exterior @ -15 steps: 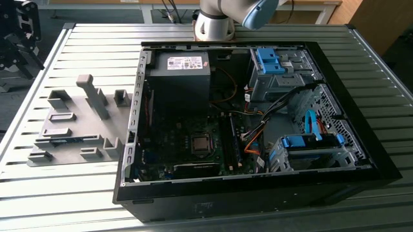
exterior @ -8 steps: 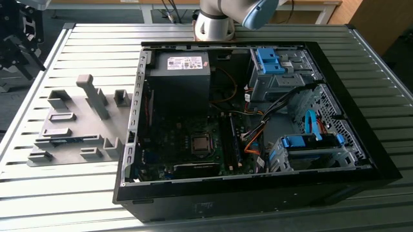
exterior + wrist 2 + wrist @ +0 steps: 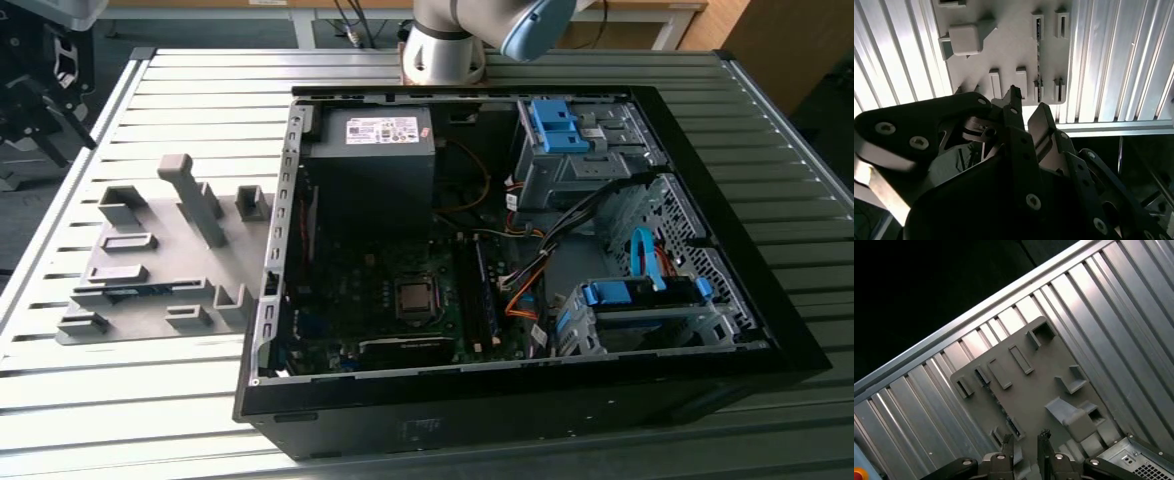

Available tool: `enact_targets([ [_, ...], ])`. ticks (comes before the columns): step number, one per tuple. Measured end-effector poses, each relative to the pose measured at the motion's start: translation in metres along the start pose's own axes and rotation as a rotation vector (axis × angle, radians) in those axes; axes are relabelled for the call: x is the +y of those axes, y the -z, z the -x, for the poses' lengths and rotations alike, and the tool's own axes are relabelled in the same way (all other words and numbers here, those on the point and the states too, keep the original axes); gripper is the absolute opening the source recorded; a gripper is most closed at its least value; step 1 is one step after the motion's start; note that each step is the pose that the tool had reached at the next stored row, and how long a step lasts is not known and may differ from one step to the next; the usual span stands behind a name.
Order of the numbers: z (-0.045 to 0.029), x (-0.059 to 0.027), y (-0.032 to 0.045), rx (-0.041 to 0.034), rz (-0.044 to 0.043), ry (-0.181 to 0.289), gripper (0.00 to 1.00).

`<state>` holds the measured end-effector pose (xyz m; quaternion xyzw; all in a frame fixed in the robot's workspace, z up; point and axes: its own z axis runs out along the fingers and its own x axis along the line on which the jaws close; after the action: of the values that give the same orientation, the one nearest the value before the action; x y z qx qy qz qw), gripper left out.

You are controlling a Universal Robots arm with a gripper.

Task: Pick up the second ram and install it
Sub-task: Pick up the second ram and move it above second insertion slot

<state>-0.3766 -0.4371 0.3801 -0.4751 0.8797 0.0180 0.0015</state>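
The second ram [image 3: 138, 292] stands on edge as a thin blue-green strip in a slot of the grey fixture plate [image 3: 160, 250], on the exterior view's left of the open computer case [image 3: 534, 400]. Both wrist views look down on it as a thin dark line, the ram [image 3: 1039, 65] [image 3: 999, 407] running between small holders. My gripper [image 3: 1028, 102] [image 3: 1025, 437] hangs above the plate near one end of the ram, open, with nothing between its dark fingers [image 3: 1044, 436]. A darker memory stick [image 3: 479, 295] sits upright in the motherboard.
The case lies on a ribbed aluminium table [image 3: 801, 130]. Inside it are a power supply [image 3: 374, 150], blue drive cages [image 3: 641, 295] and orange cables [image 3: 527, 290]. The arm's base [image 3: 447, 50] stands behind the case. A tall grey post rises from the fixture plate.
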Motion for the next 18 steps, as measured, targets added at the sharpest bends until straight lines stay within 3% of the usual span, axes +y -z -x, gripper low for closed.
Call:
enact_targets([
  [2,0.0000,0.0000,0.0000,0.0006,0.0005,0.019,0.33],
  [18,-0.0003,0.0004,0.0001,0.0010,0.0006,0.027,0.33],
])
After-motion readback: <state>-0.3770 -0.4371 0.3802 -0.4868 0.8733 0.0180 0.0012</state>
